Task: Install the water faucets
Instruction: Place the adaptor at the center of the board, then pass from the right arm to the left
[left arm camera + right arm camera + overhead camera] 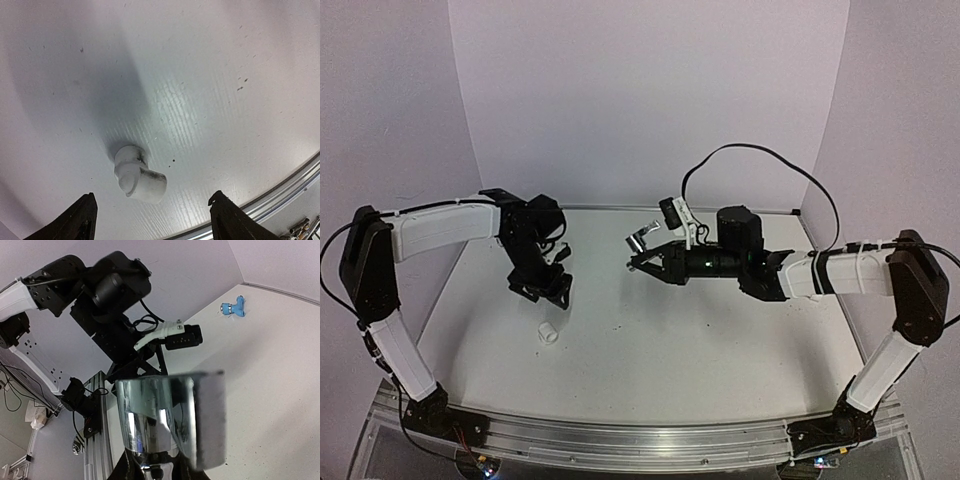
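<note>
Right gripper [638,258]: pressed together on the silver faucet [640,240], which is held clear of the counter [720,350] just right of centre, towards the far side. From its own wrist camera the polished metal fills the lower middle of the view.

Left gripper [558,298]: jaws spread, nothing between them, poised above a white elbow fitting [137,175] lying on the counter at the near left; no contact visible.

Blue faucet [233,307]: lying on the counter close to the far wall, beyond the left gripper. It shows only from the right wrist and cannot be made out from overhead.

Handling, as judged:
- Silver faucet: rigid and dense for its size, with a mirror-smooth skin that is probably slippery under the pads. It seems to be taken near one end, so it may pivot when pressed into a fitting.
- Blue faucet: light, stiff plastic, likely to skid or tip if nudged. Best taken across the main barrel, not by the thin handle or spout.
- Neither appears fragile
</note>
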